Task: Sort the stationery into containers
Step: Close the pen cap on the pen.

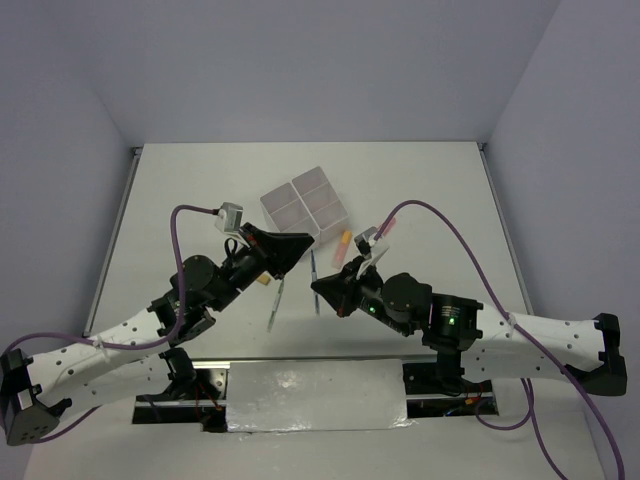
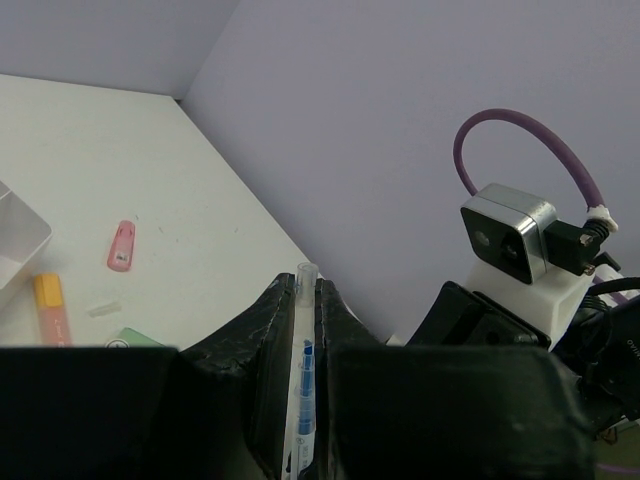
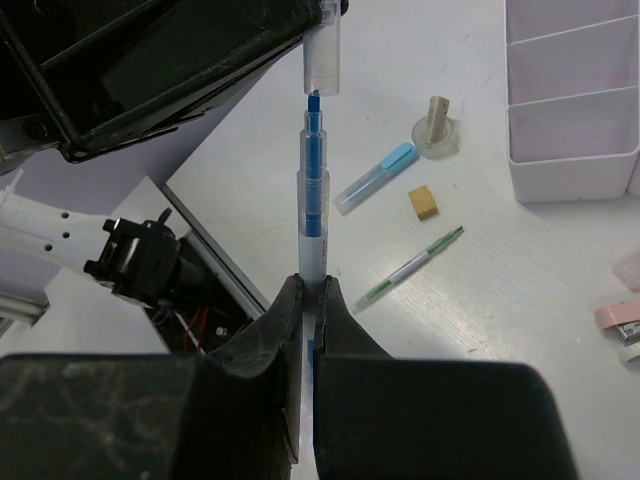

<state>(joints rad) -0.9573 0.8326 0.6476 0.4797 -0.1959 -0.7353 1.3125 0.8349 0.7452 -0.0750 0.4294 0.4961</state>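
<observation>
My right gripper (image 3: 310, 283) is shut on the barrel of a blue pen (image 3: 315, 190), which points straight away from it. My left gripper (image 2: 308, 285) is shut on the pen's clear cap (image 3: 322, 60). The cap's mouth sits right at the blue tip. Both grippers meet above the table's middle, left (image 1: 303, 247) and right (image 1: 318, 288). The white organiser (image 1: 305, 203) with six compartments stands just behind them and also shows in the right wrist view (image 3: 570, 165). On the table lie a tape roll (image 3: 435, 135), a blue highlighter (image 3: 375, 178), a tan eraser (image 3: 423, 202) and a green pen (image 3: 410, 268).
An orange highlighter (image 2: 50, 305), a pink piece (image 2: 121, 245) and a green piece (image 2: 135, 338) lie near the organiser's corner (image 2: 20, 240). A thin pen (image 1: 275, 305) lies in front of the left gripper. A pink item (image 3: 622, 315) lies at the right. Grey walls enclose the table.
</observation>
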